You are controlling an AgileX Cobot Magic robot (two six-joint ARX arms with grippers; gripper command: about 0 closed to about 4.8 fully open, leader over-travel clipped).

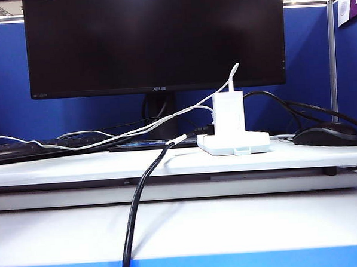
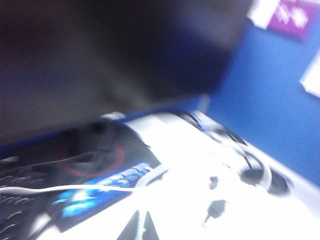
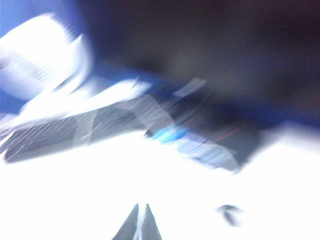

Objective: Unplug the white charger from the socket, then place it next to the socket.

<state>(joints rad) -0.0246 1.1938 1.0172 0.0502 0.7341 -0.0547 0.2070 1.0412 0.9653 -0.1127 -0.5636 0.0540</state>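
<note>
White charger (image 1: 229, 112) stands upright, plugged into the socket (image 1: 233, 144) on the raised tabletop (image 1: 78, 168), in front of the monitor (image 1: 154, 39); its thin cable (image 1: 107, 139) trails left. Neither arm shows in the exterior view. Left gripper (image 2: 141, 226) and right gripper (image 3: 140, 222): both wrist views blurred, jaws pressed together. Advice: spread the jaws first, pin the socket with one gripper, pinch the charger's flat sides, pull straight up.

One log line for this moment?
white charger: plugged into socket | left gripper: shut, empty | right gripper: shut, empty
</note>
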